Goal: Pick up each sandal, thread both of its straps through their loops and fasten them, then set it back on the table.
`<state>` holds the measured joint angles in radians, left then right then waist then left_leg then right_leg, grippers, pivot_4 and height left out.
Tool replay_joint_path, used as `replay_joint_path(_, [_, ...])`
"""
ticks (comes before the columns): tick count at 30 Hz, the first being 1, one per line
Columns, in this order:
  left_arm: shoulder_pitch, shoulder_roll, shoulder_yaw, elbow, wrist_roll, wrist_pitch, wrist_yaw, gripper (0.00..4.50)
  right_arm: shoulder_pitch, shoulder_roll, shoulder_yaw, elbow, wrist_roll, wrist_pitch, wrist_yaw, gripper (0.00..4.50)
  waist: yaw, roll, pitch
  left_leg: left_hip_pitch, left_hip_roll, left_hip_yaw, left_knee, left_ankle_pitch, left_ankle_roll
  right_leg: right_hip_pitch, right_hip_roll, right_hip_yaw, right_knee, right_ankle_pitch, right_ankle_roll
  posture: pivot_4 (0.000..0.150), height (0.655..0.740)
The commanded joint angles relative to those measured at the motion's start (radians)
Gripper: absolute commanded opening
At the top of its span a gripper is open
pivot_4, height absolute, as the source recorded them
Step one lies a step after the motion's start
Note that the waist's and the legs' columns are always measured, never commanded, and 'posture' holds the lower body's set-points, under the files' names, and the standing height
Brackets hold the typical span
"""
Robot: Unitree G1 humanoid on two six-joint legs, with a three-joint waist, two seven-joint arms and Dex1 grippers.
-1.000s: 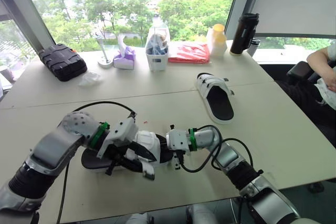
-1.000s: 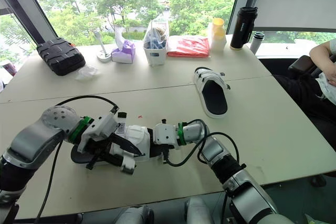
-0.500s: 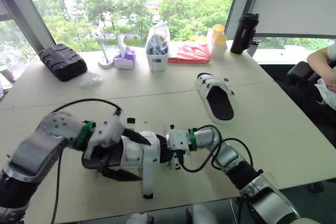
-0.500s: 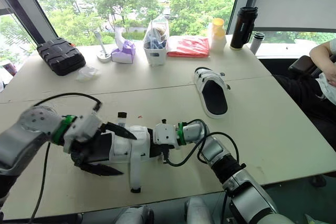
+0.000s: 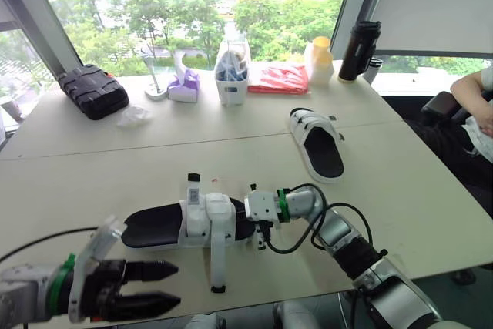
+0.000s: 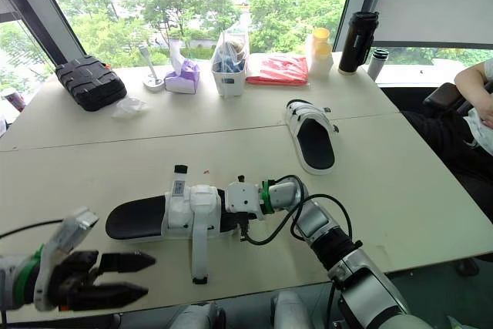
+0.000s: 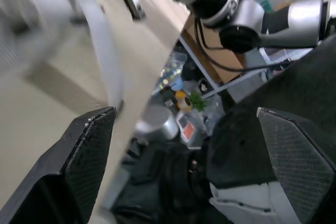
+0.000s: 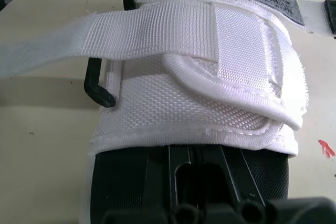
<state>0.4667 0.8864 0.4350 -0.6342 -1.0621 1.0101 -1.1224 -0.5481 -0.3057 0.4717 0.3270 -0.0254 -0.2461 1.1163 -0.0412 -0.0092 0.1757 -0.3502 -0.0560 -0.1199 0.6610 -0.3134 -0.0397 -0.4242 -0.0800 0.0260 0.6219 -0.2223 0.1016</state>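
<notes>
Sandal lies lengthwise left-to-right, strapped end toward right tool.

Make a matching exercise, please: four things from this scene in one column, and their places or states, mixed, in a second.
1. near sandal
2. far sandal
3. black case
4. left claw

A. open and empty, by the table's near edge
B. at its far left
C. one white strap trailing loose
D. lying alone, right of the middle

Pairs: 1-C, 2-D, 3-B, 4-A
</notes>
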Motion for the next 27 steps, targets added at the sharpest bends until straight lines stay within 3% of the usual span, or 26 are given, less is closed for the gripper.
replay_joint_path(1, [0.007,-0.063,-0.077,-0.056,0.072,-0.084,0.076,4.47,0.036,-0.014,0.048,0.002,-0.033,0.024,0.032,0.0,0.001,0.0,-0.001,0.0,0.0,0.0,0.0,0.0,0.0,0.001,0.0,0.0,-0.001,0.0,0.0,0.15,0.74])
replay_joint_path(8, [-0.04,-0.21,-0.29,0.007,0.265,-0.269,0.166,4.47,0.048,-0.018,0.049,-0.026,-0.035,0.042,0.031,0.0,0.001,0.001,-0.002,0.0,0.0,0.001,0.0,0.0,0.0,0.001,0.0,0.0,-0.003,0.0,0.0,0.15,0.74])
replay_joint_path(18, [-0.143,-0.295,-0.402,0.124,0.319,-0.351,0.186,4.47,0.049,-0.031,0.051,-0.03,-0.042,0.037,0.031,0.0,0.004,0.001,-0.002,-0.001,0.0,0.002,-0.001,0.0,0.0,0.0,-0.001,0.0,-0.005,0.0,0.0,0.15,0.74])
replay_joint_path(21, [-0.173,-0.32,-0.426,0.129,0.304,-0.336,0.197,3.58,0.05,-0.035,0.052,-0.031,-0.043,0.036,0.031,0.0,0.004,0.002,-0.002,-0.001,0.0,0.001,-0.001,0.0,0.0,0.0,-0.001,0.0,-0.005,0.001,0.0,0.15,0.74])
replay_joint_path(27, [-0.213,-0.338,-0.46,0.147,0.303,-0.326,0.207,0.47,0.051,-0.035,0.054,-0.039,-0.042,0.043,0.029,0.0,0.004,0.001,-0.002,-0.001,0.0,0.001,-0.001,0.0,0.0,0.0,-0.001,0.0,-0.005,0.001,0.001,0.15,0.74])
